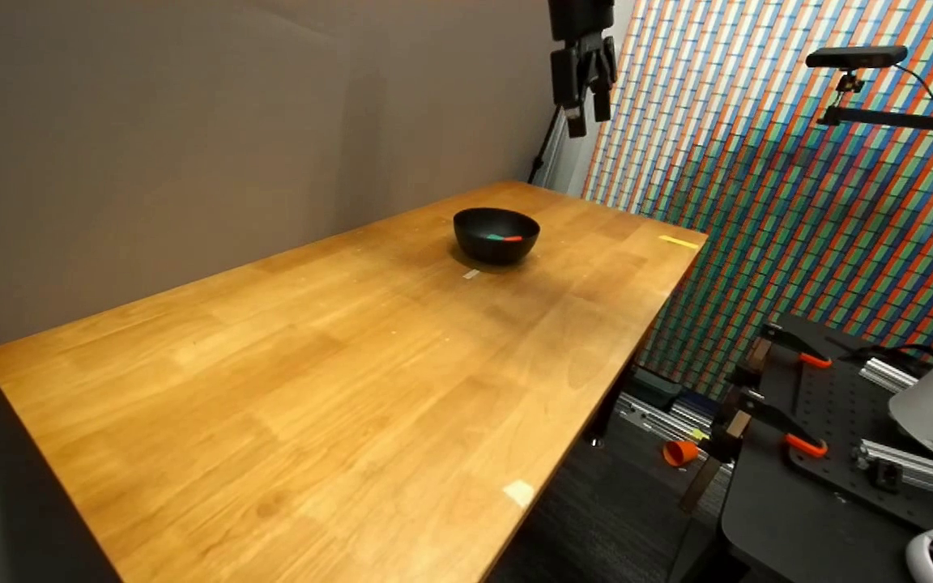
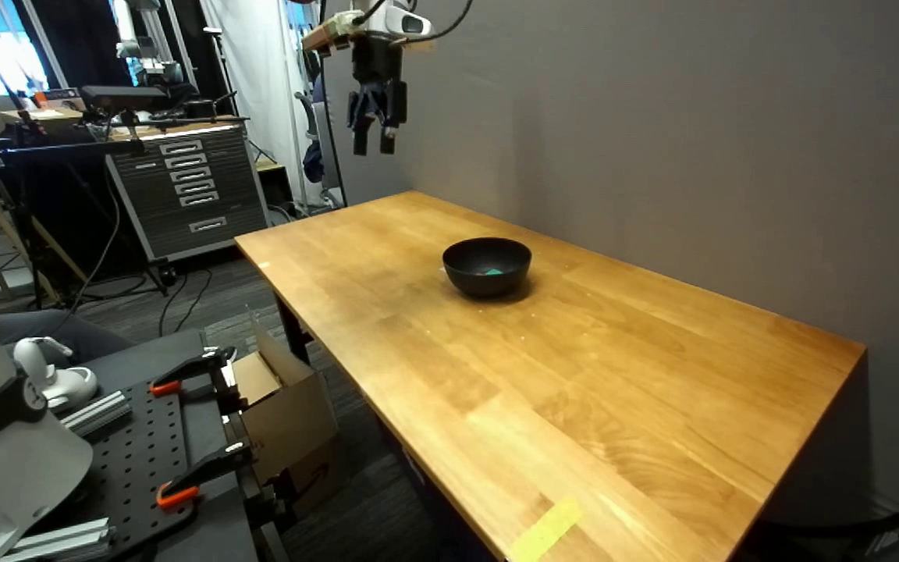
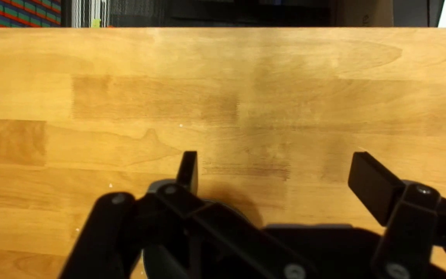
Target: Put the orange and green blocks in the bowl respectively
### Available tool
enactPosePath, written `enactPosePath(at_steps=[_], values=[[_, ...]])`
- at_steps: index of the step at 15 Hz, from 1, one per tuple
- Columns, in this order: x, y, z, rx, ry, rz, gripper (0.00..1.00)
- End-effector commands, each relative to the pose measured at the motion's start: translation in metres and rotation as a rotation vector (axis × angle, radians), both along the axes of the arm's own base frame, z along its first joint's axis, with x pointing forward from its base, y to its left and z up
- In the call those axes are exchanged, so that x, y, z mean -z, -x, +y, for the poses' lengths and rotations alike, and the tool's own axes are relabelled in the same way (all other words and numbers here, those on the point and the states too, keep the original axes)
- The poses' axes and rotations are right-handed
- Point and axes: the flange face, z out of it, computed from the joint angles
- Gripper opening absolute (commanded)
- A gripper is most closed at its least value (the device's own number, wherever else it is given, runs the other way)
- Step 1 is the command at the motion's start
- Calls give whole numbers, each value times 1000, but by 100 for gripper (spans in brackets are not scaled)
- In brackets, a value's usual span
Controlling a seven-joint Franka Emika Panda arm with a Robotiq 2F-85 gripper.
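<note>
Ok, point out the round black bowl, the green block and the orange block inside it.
Round black bowl [image 2: 485, 286]: in an exterior view, on its outer wall.
Green block [image 1: 495, 237]: in an exterior view, on its visible surface.
Orange block [image 1: 513, 239]: in an exterior view, midway along its visible strip.

A robot base [image 2: 24, 468], perforated plate [image 2: 140, 439], clamps [image 2: 209, 470] and drawer cabinet [image 2: 193, 183] mark a robotics lab.
</note>
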Motion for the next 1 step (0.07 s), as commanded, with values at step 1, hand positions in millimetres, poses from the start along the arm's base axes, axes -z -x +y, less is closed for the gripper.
enactPosePath(at_steps=[1], values=[[2,-1,0,0,1,5,100]])
